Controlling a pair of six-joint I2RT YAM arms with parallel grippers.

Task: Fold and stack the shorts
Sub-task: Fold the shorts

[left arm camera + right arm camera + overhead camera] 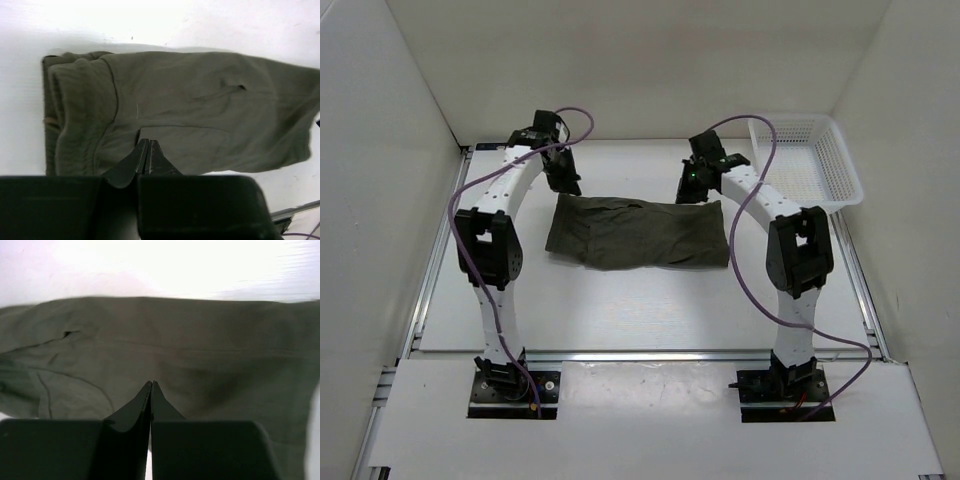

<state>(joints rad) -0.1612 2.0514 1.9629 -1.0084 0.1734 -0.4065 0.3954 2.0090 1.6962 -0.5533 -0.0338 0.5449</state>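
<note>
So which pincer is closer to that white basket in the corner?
Right. The right pincer is over the end of the shorts nearest the basket, not touching it. The left pincer is at the shorts' opposite end, the whole garment farther away.

walls [620, 60]: plain white panels | table [620, 310]: white top, metal edge rails [420, 300] | light: bright, even

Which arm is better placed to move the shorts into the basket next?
Right, I'd judge. The right hand sits by the end of the dark olive-green cloth shorts nearest the white mesh basket; the left hand is at the opposite end, farther away.
</note>
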